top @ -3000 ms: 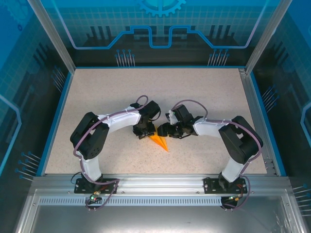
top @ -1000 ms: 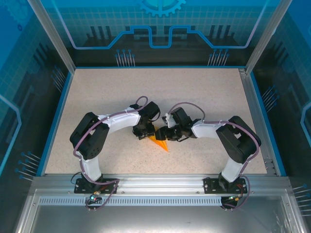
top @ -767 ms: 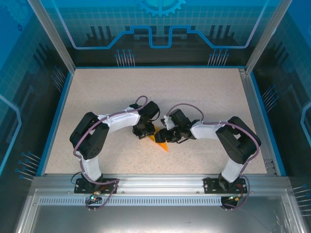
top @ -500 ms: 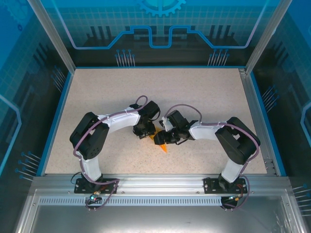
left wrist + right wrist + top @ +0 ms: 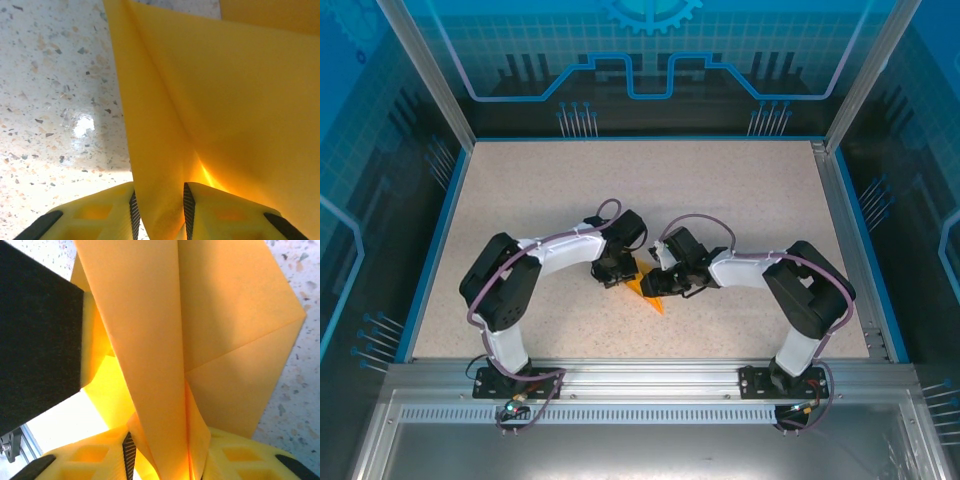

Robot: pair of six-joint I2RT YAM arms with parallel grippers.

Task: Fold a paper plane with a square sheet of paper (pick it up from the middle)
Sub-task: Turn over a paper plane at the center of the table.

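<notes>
Left wrist view shows me the left gripper (image 5: 159,210) pinching a fold of the plain orange-yellow paper plane (image 5: 225,100), the right gripper (image 5: 165,455) likewise clamped on it, mid-table (image 5: 620,190) between my arms.

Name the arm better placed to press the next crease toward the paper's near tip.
Right, probably: the right gripper clamps the folded paper along its lengthwise fold, next to the near tip, while the left gripper pinches the far side, better suited to anchoring.
</notes>
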